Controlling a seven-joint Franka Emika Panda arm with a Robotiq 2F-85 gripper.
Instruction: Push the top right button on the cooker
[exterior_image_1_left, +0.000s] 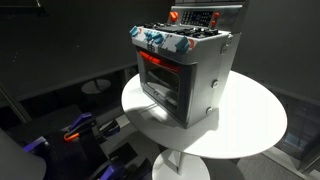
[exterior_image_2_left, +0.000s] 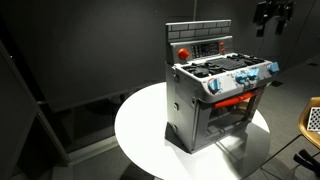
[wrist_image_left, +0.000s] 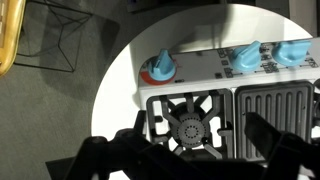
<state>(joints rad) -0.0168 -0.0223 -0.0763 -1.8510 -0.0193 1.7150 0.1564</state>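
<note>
- The cooker (exterior_image_2_left: 215, 95) stands upright on the round white surface (exterior_image_2_left: 140, 135), roughly in its middle in both exterior views (exterior_image_1_left: 185, 75).
- Its raised back panel (exterior_image_2_left: 200, 45) has a brick-patterned top and a dark strip with red buttons. One larger round red button (exterior_image_2_left: 183, 52) sits at one end of the strip; the smaller ones are too small to tell apart.
- Blue knobs (exterior_image_1_left: 155, 40) line the front edge above the oven door (exterior_image_1_left: 162, 75), which has an orange-red handle.
- The wrist view looks down on the cooker top: a round burner grate (wrist_image_left: 188, 125), a ribbed griddle plate (wrist_image_left: 272, 105) beside it, and the blue knobs (wrist_image_left: 245, 58) along the front.
- The tool (exterior_image_2_left: 272, 22) hangs in the air above the cooker and off to the side of the back panel, touching nothing.
- Its fingers (wrist_image_left: 270, 145) are spread apart and released, with the cooker top showing between them and nothing held.
- A yellow object (wrist_image_left: 8, 40) lies past the surface at the wrist view's edge.
</note>
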